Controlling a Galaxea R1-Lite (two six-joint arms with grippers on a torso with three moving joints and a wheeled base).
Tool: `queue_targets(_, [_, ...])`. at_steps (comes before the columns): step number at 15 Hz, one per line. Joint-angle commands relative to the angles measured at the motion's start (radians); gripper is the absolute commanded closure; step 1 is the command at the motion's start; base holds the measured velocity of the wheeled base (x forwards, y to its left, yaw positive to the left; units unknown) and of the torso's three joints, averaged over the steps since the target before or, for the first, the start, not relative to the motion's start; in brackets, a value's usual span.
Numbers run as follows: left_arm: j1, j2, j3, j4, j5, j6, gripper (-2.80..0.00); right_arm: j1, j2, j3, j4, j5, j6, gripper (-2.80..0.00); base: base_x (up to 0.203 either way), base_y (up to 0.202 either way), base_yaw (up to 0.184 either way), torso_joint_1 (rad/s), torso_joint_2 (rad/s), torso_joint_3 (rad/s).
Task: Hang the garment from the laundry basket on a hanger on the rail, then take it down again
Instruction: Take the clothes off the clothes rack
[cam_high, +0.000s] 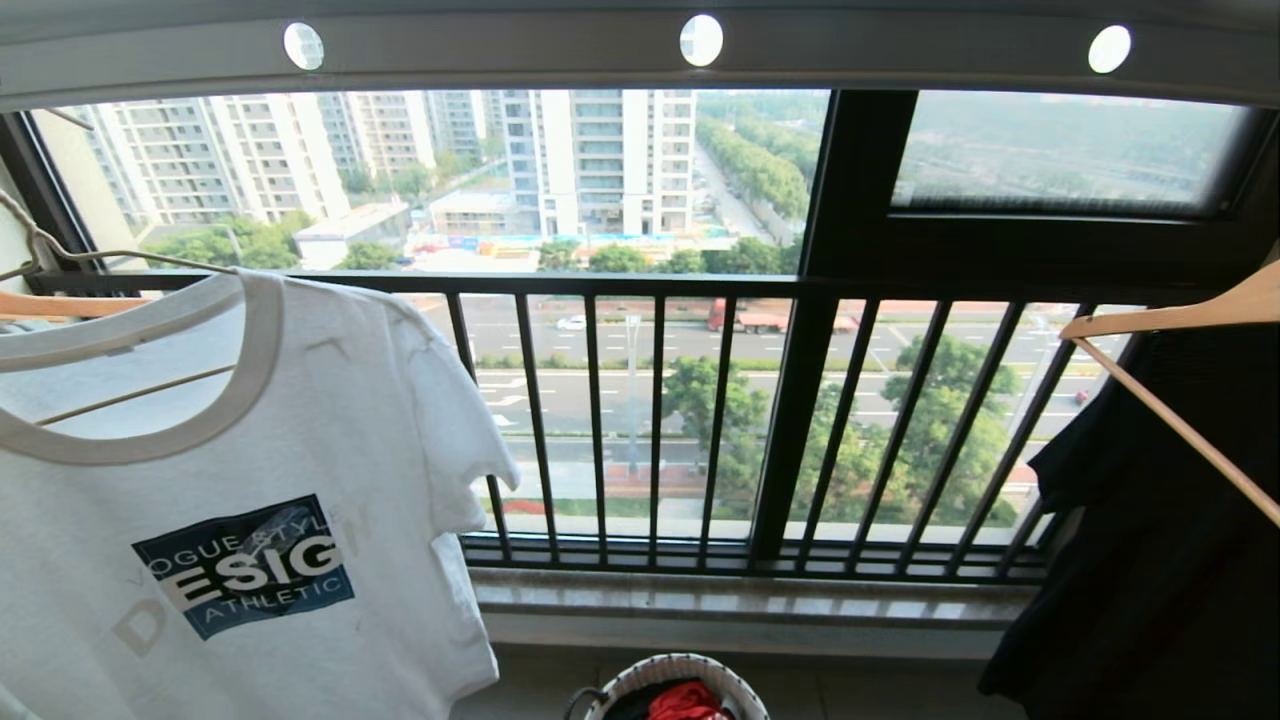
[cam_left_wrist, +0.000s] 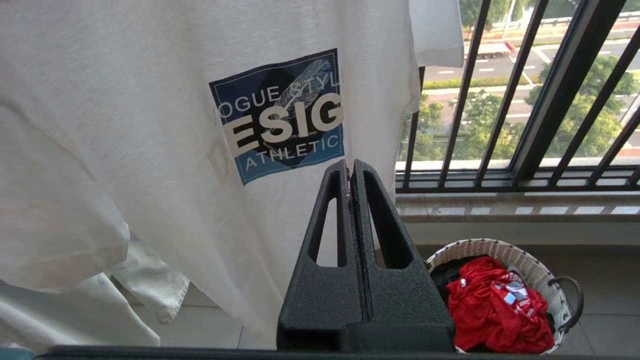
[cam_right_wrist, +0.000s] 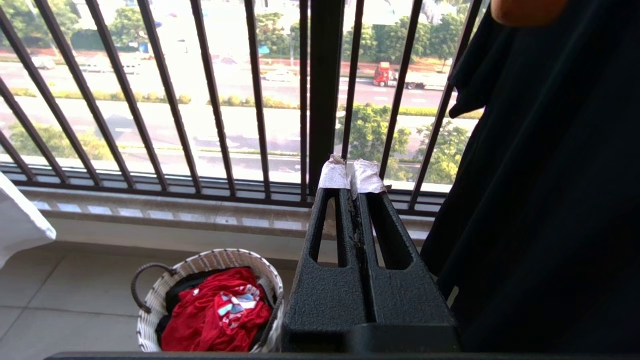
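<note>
The garment (cam_high: 300, 420), a white T-shirt with a dark blue chest print, hangs at the left on the thin cream hanger (cam_high: 140, 393), under the pale grey rail (cam_high: 500, 55) with its round holes. The hanger's hook end is out of view. My left gripper (cam_left_wrist: 349, 167) is shut and empty, close in front of the garment (cam_left_wrist: 150, 150), just below the print. Over on the right, my right gripper (cam_right_wrist: 351, 175) is shut and empty too, its tips wrapped in white tape, facing the window bars. The laundry basket (cam_high: 640, 678) stands on the floor below, between them. Neither arm shows in the head view.
A red garment (cam_left_wrist: 495, 305) lies in the basket (cam_left_wrist: 480, 246). A black garment (cam_high: 1150, 560) hangs on a wooden hanger (cam_high: 1180, 315) at the right, close beside my right gripper. Another wooden hanger (cam_high: 60, 303) is at the far left. The black window railing (cam_high: 650, 420) and stone sill (cam_high: 740, 600) lie ahead.
</note>
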Motion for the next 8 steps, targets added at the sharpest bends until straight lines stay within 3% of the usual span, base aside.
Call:
queue_targets(1, [0.001, 0.098, -0.046, 0.003, 0.0, 0.039, 0.0, 0.0, 0.0, 0.0, 0.0, 0.0, 0.0, 0.0, 0.0, 0.0, 0.0, 0.0, 0.0, 0.0])
queue_targets(8, [0.002, 0.271, -0.191, 0.007, 0.01, 0.105, 0.0, 0.0, 0.001, 0.0, 0.0, 0.0, 0.0, 0.0, 0.0, 0.0, 0.0, 0.0, 0.0, 0.0])
